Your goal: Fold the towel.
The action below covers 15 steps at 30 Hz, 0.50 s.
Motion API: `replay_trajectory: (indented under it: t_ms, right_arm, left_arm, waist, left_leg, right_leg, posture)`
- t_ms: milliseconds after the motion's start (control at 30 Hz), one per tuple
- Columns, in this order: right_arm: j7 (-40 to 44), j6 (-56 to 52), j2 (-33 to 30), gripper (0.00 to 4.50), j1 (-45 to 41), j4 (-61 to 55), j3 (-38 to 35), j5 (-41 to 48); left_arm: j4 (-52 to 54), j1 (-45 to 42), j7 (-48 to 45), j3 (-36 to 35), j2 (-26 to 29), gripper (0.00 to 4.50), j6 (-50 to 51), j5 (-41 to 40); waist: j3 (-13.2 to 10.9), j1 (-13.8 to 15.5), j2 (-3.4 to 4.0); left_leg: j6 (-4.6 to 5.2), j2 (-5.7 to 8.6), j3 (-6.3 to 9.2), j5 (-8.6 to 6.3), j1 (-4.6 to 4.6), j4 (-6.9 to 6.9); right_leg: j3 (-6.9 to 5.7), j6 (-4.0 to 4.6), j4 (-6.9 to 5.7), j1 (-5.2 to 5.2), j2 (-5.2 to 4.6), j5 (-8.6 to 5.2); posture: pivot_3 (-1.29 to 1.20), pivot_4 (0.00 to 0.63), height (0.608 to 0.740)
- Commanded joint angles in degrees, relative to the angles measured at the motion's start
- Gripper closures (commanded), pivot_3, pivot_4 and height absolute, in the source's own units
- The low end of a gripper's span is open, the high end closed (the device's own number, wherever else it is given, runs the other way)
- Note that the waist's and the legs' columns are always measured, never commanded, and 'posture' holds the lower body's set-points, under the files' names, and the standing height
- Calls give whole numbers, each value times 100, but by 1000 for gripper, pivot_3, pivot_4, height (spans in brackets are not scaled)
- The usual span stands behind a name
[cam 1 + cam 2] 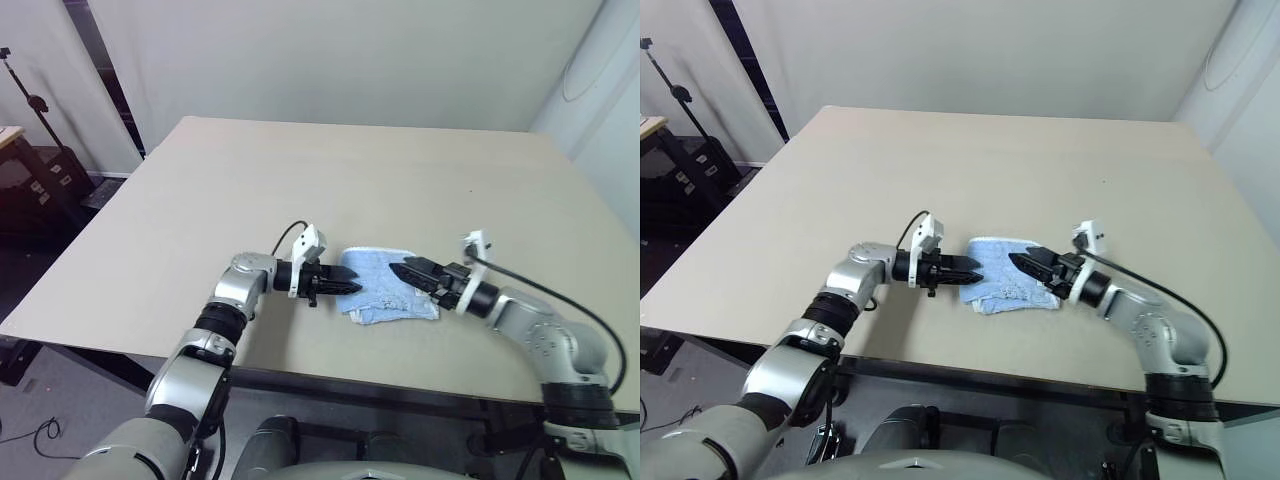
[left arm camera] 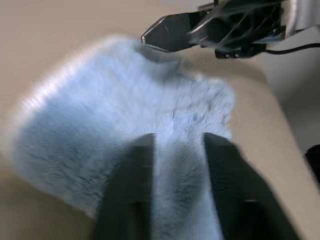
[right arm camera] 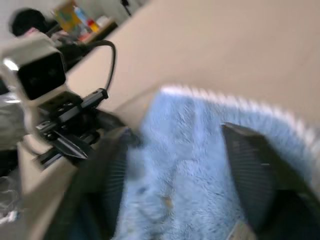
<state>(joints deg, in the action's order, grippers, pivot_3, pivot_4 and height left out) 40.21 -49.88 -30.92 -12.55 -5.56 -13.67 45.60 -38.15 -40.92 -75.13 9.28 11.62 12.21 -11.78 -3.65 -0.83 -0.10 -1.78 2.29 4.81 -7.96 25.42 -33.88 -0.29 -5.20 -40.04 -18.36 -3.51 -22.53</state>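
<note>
Left eye view. The towel (image 1: 385,285), light blue terry, lies folded in a small bundle on the beige table (image 1: 330,190), near the table's front edge. It sits between the two grippers. The left gripper (image 1: 345,287) comes in from the towel's left side, pointing roughly level toward the right, tips at the towel's left edge. The right gripper (image 1: 405,270) comes in from the towel's right side, pointing left, tips over the towel's right part. Whether either tip touches the cloth cannot be told here. Pale walls stand behind the table; a dark cabinet (image 1: 30,185) and a tripod stand (image 1: 30,95) are at the far left of the room.

Right eye view. Same layout: towel between the facing grippers, both forearms low and close to the tabletop, elbows out to the sides.

Left wrist view. The left gripper's two black fingers (image 2: 132,190) stand apart with blue pile showing in the gap between them; nothing is pinched. The towel spreads ahead of and under the fingers. Beyond its far edge hangs the right gripper's dark tip, just above the cloth.

Right wrist view. The right gripper's fingers (image 3: 252,175) are spread wide, towel pile visible between them, nothing clamped. Past the towel, the left gripper's black tip and white camera block (image 3: 35,70) face back.
</note>
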Motion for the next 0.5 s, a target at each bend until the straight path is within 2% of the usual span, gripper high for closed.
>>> replay_trajectory:
  t_ms: [33,133,233,367,500]
  right_arm:
    - [79,-662,-490,31,-310,322,-297,273]
    - [488,-1151,-940,31,-455,991,-165,250]
    - [758,-1544,-1135,31,-668,1629,-32,210]
    - [1113,-1710,-1203,31,-824,2055,244,65]
    - [1220,-1655,-983,31,-1013,2411,680,-263]
  left_arm:
    - [760,35,-58,-187,393,1365,339,-206]
    - [1157,133,-89,-395,680,1365,683,-484]
    - [1525,358,-297,-534,923,1365,647,-734]
    - [1678,604,-285,-375,1201,1365,714,-595]
    - [1804,859,72,-307,1000,1365,526,-562]
  waist:
    - [0,-16,1]
    - [0,-13,1]
    - [0,-19,0]
    - [0,-20,1]
    - [1,-21,1]
  left_leg:
    - [0,0,-1,0,-1,-1]
    - [1,0,-2,0,-4,-3]
    - [3,0,-3,-1,-3,-1]
    - [4,-1,-7,-2,0,1]
    - [5,0,-8,-3,-2,-2]
  right_leg:
    - [1,2,0,0,0,-1]
    - [1,22,1,2,-2,-11]
    - [2,22,3,1,-4,-11]
    - [4,10,2,2,-4,-4]
    - [5,20,3,0,-5,-10]
  posture:
    - [0,0,709]
    - [0,0,709]
    - [0,0,709]
    - [0,0,709]
    - [0,0,709]
